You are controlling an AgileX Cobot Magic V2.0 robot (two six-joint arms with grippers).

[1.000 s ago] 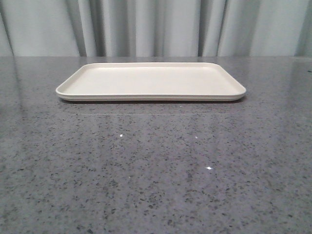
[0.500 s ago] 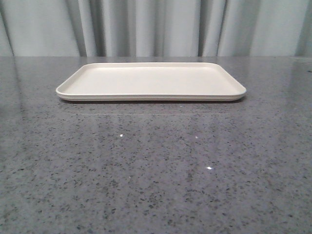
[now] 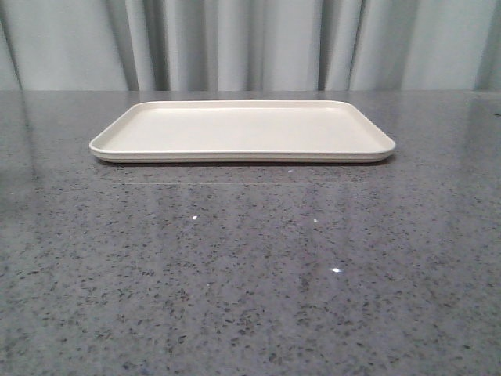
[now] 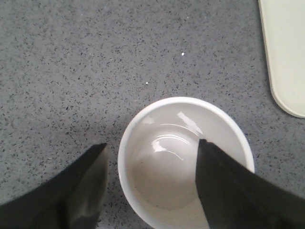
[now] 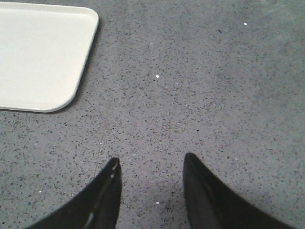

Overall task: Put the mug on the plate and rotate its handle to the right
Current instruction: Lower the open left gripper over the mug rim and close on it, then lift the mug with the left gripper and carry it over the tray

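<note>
Mug [image 4: 186,162] sits lower centre of the left wrist frame on the grey table [image 4: 71,62], off the plate [image 4: 288,52] at upper right; left gripper [image 4: 150,162] fingers are spread astride the near rim wall, one inside the cup, one outside, not visibly pinching yet. Likely stiff glazed ceramic, slick and chippable, fairly light when empty, so a rim-wall pinch seems right. Handle and printed face not visible, mug's lower edge cut off and absent from front view; right gripper [image 5: 150,164] spread, empty.
</note>
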